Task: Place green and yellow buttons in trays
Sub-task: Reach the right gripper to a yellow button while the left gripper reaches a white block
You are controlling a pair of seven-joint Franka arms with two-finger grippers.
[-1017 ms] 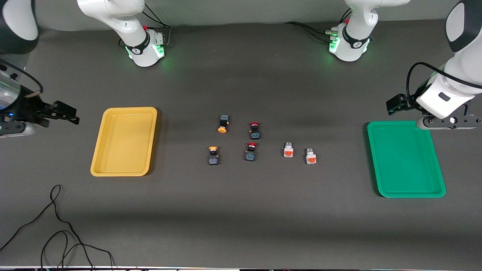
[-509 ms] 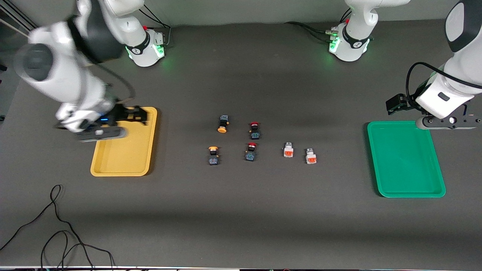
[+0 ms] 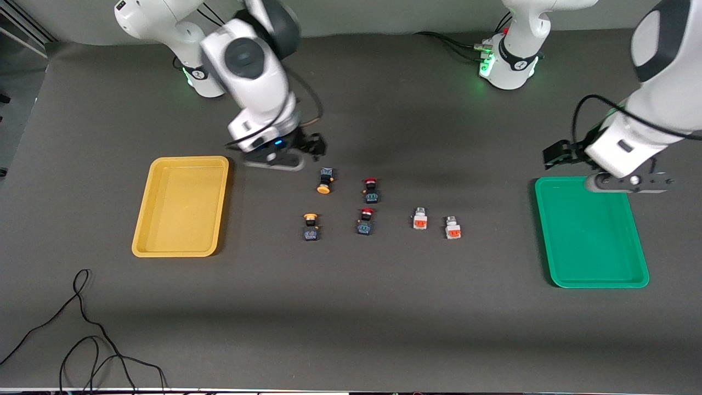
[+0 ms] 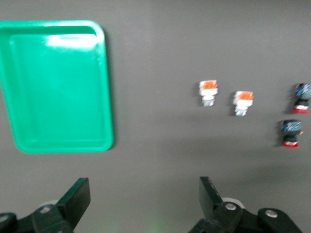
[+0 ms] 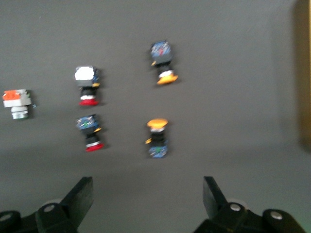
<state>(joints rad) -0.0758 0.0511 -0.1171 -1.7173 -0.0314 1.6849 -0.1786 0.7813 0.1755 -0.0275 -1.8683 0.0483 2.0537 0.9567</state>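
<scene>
Two yellow-capped buttons (image 3: 325, 180) (image 3: 310, 226) on dark bodies lie mid-table, also in the right wrist view (image 5: 164, 60) (image 5: 157, 136). Two white buttons (image 3: 419, 219) (image 3: 452, 227) with orange patches lie toward the green tray (image 3: 589, 236); the left wrist view shows them too (image 4: 208, 92) (image 4: 243, 102). The yellow tray (image 3: 181, 208) holds nothing, nor does the green tray (image 4: 58, 87). My right gripper (image 3: 313, 146) (image 5: 148, 199) hangs open over the table, close to the farther yellow-capped button. My left gripper (image 3: 554, 156) (image 4: 144, 196) hangs open over the table by the green tray's farther corner.
Two red-capped dark switches (image 3: 371, 190) (image 3: 366, 220) lie between the yellow-capped and white buttons. A black cable (image 3: 82, 329) loops on the table near the front camera, at the right arm's end. The yellow tray's edge (image 5: 303, 73) shows in the right wrist view.
My right arm swung from past the table's end, over the yellow tray, to the button cluster. My left gripper shifted slightly toward the middle. Both stayed open; no button moved.
</scene>
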